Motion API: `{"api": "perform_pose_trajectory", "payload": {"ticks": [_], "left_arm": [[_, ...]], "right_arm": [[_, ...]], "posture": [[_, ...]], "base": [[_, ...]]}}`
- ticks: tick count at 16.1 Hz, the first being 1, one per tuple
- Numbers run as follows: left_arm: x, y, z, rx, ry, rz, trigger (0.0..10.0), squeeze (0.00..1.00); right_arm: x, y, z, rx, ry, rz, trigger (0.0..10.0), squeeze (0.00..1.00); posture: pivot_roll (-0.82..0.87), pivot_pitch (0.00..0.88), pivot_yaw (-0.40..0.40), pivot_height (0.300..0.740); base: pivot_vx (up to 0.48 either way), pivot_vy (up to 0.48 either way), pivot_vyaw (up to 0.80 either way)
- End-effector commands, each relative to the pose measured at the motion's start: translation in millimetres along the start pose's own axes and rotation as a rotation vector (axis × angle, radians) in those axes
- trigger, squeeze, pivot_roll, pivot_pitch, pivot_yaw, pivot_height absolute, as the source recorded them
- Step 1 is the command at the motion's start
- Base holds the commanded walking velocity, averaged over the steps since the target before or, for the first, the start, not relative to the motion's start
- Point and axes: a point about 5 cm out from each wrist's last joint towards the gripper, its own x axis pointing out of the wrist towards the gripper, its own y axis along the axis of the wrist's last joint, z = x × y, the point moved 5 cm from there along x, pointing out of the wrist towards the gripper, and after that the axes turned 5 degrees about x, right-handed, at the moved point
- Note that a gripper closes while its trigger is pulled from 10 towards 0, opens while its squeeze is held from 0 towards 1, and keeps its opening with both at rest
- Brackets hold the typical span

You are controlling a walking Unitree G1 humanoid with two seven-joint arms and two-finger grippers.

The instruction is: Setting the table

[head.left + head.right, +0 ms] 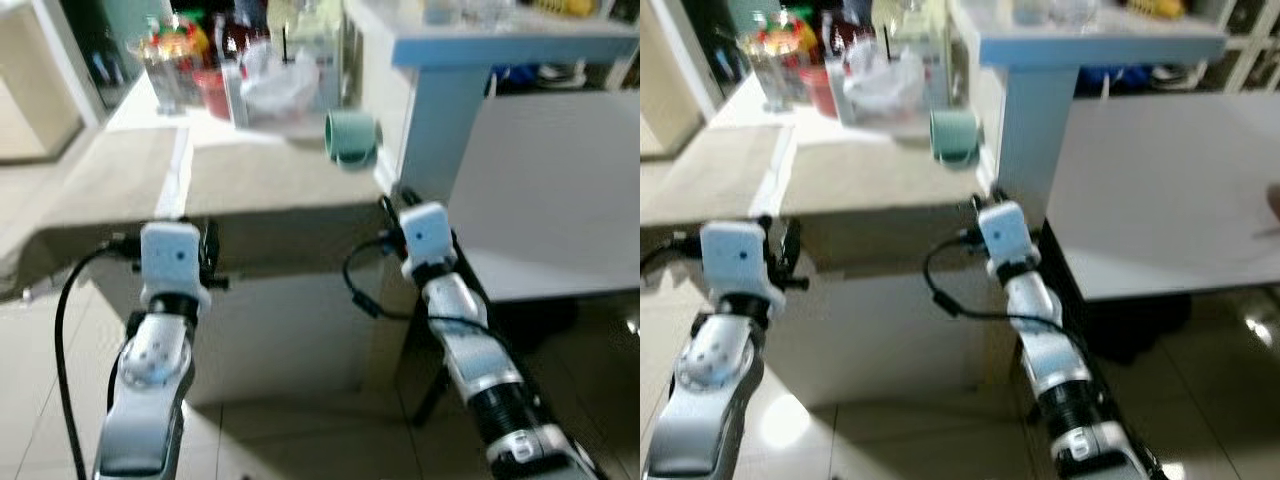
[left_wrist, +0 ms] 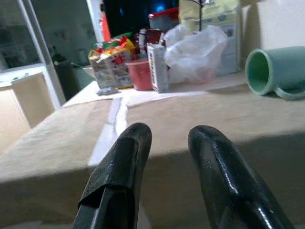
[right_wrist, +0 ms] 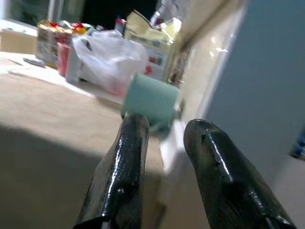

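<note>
The green mug (image 1: 351,137) lies on its side on the tan-covered bench (image 1: 260,180), its handle down against the cloth. It rests close to the white-blue shelf post (image 1: 425,130) and in front of the heap of groceries: a crumpled plastic bag (image 2: 198,47), a red tub (image 2: 141,74), snack packets (image 2: 110,64) and a paper package (image 3: 155,43).

The right tool (image 3: 164,157) hangs just short of the bench edge, below and slightly post-side of the mug, with its two black fingers apart and nothing between them. The left tool (image 2: 167,167), also with its fingers parted and empty, is aimed across the cloth, well to the far side of the mug from the post.

Risks, as I judge them: a mug on its side can roll when nudged, and a glancing touch from one finger could send it toward the bag or the bench edge. The post stands so near that a right-arm reach may clip it. The cloth could drag or bunch under a sliding finger. The head views are soft, so the mug's exact depth is hard to read.

Beyond the post lies a pale grey tabletop (image 1: 560,190); beneath everything is a light tiled floor (image 1: 300,440). The room behind the groceries is dark, with a white frame (image 2: 35,52) at the side.
</note>
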Motion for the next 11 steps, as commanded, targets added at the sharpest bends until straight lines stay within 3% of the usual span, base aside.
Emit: {"api": "perform_pose_trajectory", "payload": {"ticks": [1,4,6,11], "left_arm": [[0.1,1,-7.2,0.014,0.019,0.003,10.0,0.00],[1.0,1,-4.6,0.005,0.008,0.003,10.0,0.00],[1.2,1,-4.7,0.002,0.018,-0.002,10.0,0.00],[-0.3,0,-5.7,0.003,0.020,-0.001,10.0,0.00]], "right_arm": [[9.2,17,-15.0,0.016,0.050,0.059,10.0,0.00],[21.9,34,-28.7,0.014,0.119,0.095,10.0,0.00],[26.5,33,-28.7,0.033,0.125,0.077,10.0,0.00],[46.1,31,-20.4,0.046,0.099,0.006,10.0,0.00]], "posture": [[-0.01,0.000,0.034,0.740],[-0.01,0.000,0.035,0.740],[-0.01,0.000,0.033,0.740],[0.00,0.000,0.035,0.740]], "base": [[0.465,0.000,0.00],[0.463,0.000,0.00],[0.456,0.000,0.00],[0.000,0.000,0.00]]}}
